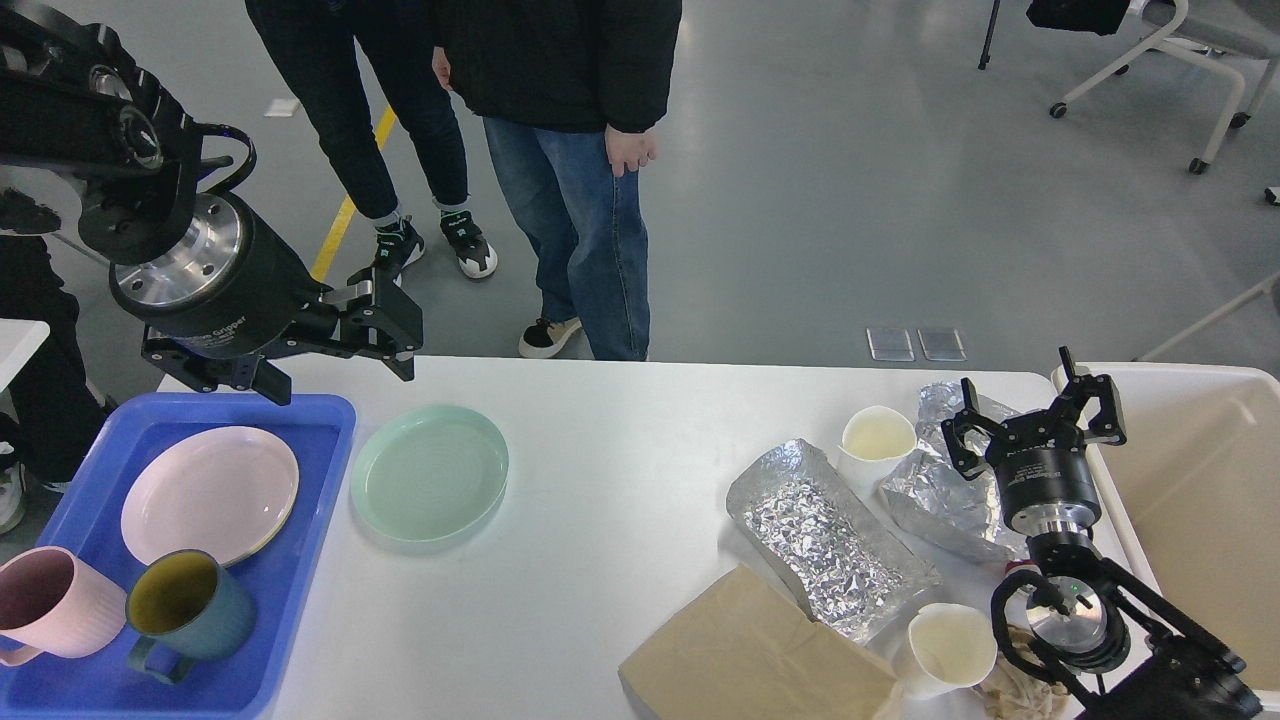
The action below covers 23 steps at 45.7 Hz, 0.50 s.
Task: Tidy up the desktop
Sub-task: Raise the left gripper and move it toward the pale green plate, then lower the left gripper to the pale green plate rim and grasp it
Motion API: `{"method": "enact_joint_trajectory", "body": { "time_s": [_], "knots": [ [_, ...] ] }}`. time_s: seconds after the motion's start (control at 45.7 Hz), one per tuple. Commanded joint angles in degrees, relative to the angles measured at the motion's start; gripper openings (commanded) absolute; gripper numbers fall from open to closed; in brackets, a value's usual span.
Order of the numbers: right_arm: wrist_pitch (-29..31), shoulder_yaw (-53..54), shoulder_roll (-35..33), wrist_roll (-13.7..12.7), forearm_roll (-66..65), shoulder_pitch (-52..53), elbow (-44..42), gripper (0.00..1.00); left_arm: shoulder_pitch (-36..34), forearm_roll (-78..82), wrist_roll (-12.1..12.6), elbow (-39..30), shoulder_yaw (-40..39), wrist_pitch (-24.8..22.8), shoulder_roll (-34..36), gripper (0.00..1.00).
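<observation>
Head view, looking down on the desktop (620,560), a large white table filling the lower part of the scene.

The left gripper (335,350) hangs above the table's far left corner, over the back edge of a blue tray (310,560), its fingers spread apart and holding nothing. White lettering on its black body reads "Gripper"; the rest is cut off.

The tray holds a pink plate (210,492), a pink mug (50,605) and a teal mug (180,608). A pale green plate (430,472) lies on the table just beside the tray.

The right gripper (1030,425) stands over the table's right end, fingers open and empty, above crumpled foil (935,490). A foil tray (830,540), two paper cups (878,440) (945,650) and a brown paper bag (750,655) lie nearby. A cream bin (1200,500) sits just beside the table's right edge.

Two people (560,150) stand beyond the far edge.
</observation>
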Motion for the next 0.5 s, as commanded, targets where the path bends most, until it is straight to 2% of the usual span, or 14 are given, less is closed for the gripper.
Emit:
{"method": "enact_joint_trajectory", "body": {
  "time_s": [0.0, 0.153, 0.219, 0.284, 0.394, 0.481],
  "knots": [
    [0.0, 0.0, 0.1, 0.0, 0.0, 0.0, 0.0, 1.00, 2.4, 0.0, 0.2, 0.1, 0.3, -0.1, 0.2, 0.96],
    [0.0, 0.0, 0.0, 0.0, 0.0, 0.0, 0.0, 1.00, 6.4, -0.2, -0.3, 3.9, 0.0, -0.3, 0.2, 0.96],
    [0.0, 0.0, 0.0, 0.0, 0.0, 0.0, 0.0, 1.00, 9.5, -1.1, -0.6, 4.3, -0.3, 1.6, 0.2, 0.95],
    [0.0, 0.0, 0.0, 0.0, 0.0, 0.0, 0.0, 1.00, 13.4, -3.2, -0.6, 4.6, -1.3, 6.1, 0.4, 0.95],
    [0.0, 0.0, 0.0, 0.0, 0.0, 0.0, 0.0, 1.00, 21.3, -8.8, -0.5, 4.8, -4.4, 17.0, -0.2, 0.95],
    [0.0, 0.0, 0.1, 0.0, 0.0, 0.0, 0.0, 1.00, 25.5, -11.7, -0.5, 4.8, -6.5, 21.7, -0.3, 0.95]
  ]
}}
